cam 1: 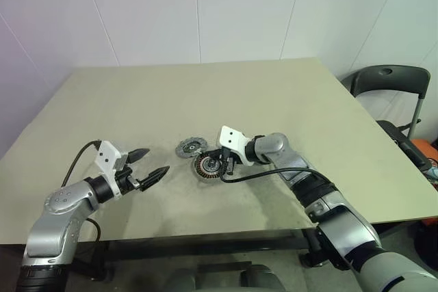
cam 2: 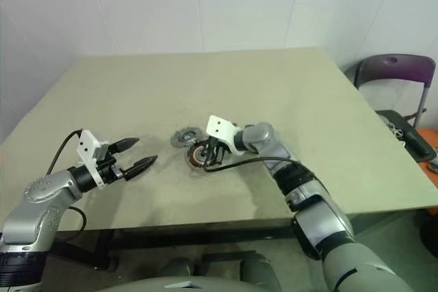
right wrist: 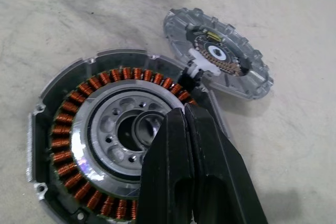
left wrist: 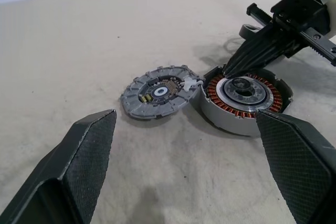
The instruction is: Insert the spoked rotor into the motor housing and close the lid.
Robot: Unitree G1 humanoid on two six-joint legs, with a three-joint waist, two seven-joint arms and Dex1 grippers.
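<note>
The motor housing (right wrist: 63, 145), a round metal shell with a ring of copper windings, lies flat on the table (cam 1: 287, 100). Inside the windings sits a silver wheel-like piece with round holes, a hub and a thin dark rim, apparently the spoked rotor (right wrist: 113, 124). The lid (right wrist: 220, 56), a grey scallop-edged disc, lies inner face up right beside the housing, joined to it by a small white connector. My right gripper (right wrist: 184, 111) is shut with nothing in it, its tips at the edge of the windings near the connector. My left gripper (cam 1: 157, 159) is open and hovers apart, left of both parts.
A black cable (cam 1: 253, 176) from my right arm trails over the table near its front edge. A dark chair (cam 1: 390, 80) stands beyond the table's right side. White walls rise behind the table.
</note>
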